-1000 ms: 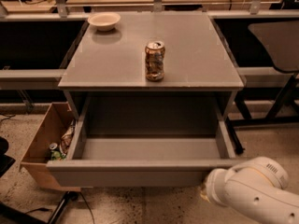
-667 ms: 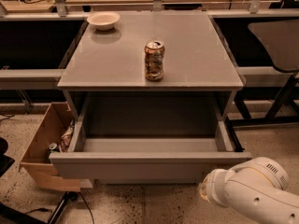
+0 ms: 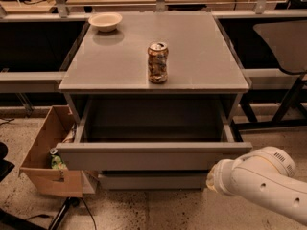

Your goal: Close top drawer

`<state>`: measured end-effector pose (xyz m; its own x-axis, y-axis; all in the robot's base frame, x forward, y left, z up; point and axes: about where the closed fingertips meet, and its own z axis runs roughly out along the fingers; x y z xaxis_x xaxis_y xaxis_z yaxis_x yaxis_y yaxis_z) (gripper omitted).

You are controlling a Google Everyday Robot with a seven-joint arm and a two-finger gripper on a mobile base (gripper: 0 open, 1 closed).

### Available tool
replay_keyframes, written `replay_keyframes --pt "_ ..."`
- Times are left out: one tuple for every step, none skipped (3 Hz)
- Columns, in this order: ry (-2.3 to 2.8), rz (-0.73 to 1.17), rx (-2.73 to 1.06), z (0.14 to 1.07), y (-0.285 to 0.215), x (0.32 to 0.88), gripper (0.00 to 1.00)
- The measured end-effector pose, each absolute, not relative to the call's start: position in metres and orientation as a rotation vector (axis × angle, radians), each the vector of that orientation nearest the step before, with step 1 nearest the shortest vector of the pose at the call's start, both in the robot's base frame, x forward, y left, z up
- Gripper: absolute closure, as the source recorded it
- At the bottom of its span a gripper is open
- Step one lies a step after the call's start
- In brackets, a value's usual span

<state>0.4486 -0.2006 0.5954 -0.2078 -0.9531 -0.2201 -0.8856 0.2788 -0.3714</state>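
Top drawer [image 3: 153, 155] front sits further in than a second ago: less interior showing, lower drawer front [image 3: 153, 180] now uncovered. Arm [image 3: 261, 183] has advanced with it. Push appears to be working, but drawer still well out.

Claw [image 3: 212, 176] at arm tip, just below right end of drawer front; how wide it is, or any hold, cannot tell.

Drawer interior looks empty. Desk [image 3: 201, 56] carries can [image 3: 157, 62] and bowl [image 3: 105, 21], bowl contents unseen. Cardboard box [image 3: 45, 176] at left holds clutter, something green among it.

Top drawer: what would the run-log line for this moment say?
top drawer open | gripper near its front, lower right | can, bowl on cabinet top
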Motion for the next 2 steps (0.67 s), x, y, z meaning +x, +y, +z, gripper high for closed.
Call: replay_keyframes --pt "2.099 -0.276 -1.667 0.614 -0.209 0.489 1.00" --pt "2.066 -0.303 -1.677 0.625 -0.216 0.514 1.00"
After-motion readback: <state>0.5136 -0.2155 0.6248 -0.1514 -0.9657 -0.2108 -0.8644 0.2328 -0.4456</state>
